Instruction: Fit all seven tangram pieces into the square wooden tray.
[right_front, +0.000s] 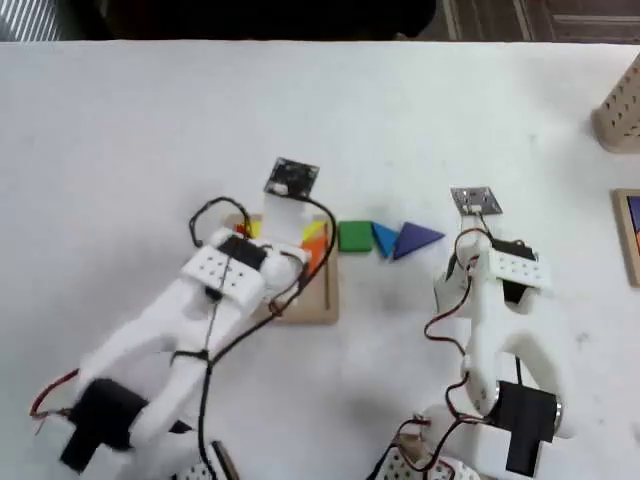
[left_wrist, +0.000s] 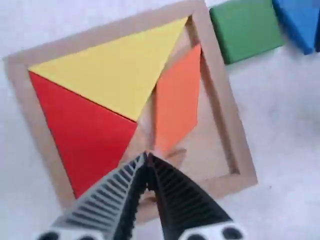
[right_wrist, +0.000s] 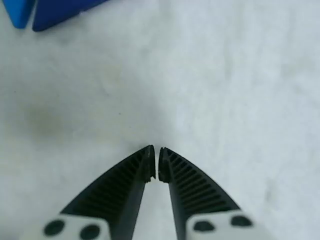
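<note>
The square wooden tray sits near the middle of the white bench, partly covered by the left arm reaching over it from 7 o'clock. Three pieces lie inside it. A yellow triangle and a red triangle are flush along one shared edge. An orange piece rests against the yellow one on the tray's 3 o'clock side. Bare wood floor shows beside the orange piece.

The left end effector is poised over the tray at the near corner of the orange piece, its black ribbed fingers pressed together on nothing. Whether the tip touches the wood cannot be told.

Outside the tray, at its 3 o'clock and just beside its rim, lies a green square. A light blue triangle and a dark blue triangle follow in a close row in the same direction.

The right arm stands at about 4 o'clock from that row. The right end effector hangs over bare bench near the two blue triangles, its tips drawn together with only a sliver between them, holding nothing.

At the bench's 3 o'clock edge are a pale pegboard block and, at its 6 o'clock, the rim of a second wooden frame.
</note>
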